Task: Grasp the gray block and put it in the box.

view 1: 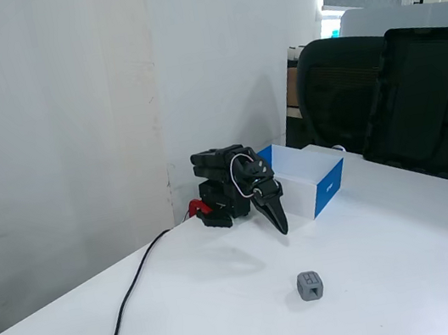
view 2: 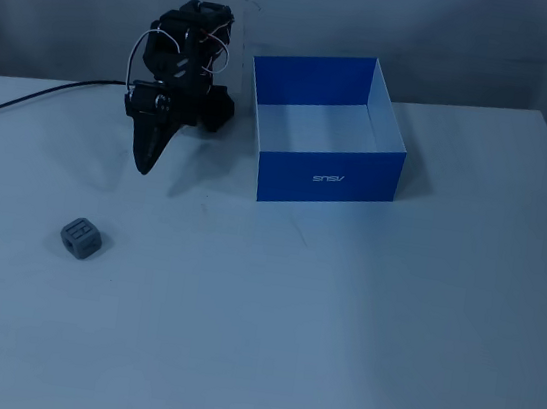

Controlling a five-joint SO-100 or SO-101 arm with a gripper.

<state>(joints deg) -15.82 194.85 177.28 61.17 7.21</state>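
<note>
The gripper [view 1: 282, 226] [view 2: 142, 166] hangs nose-down with its jaws pressed together into a point, holding nothing, just beside the box [view 1: 327, 187] [view 2: 328, 179] on the white table [view 1: 397, 276] [view 2: 334, 354]. The gray block [view 1: 310, 285] [view 2: 80, 238] sits alone on the bare tabletop, well apart from the box and nearer the gripper. Beyond the box, in a fixed view, stand a black chair [view 1: 331, 89] and an open black case [view 1: 442, 105], while a black cable [view 1: 130, 299] [view 2: 25, 97] trails off across the white tabletop.
</note>
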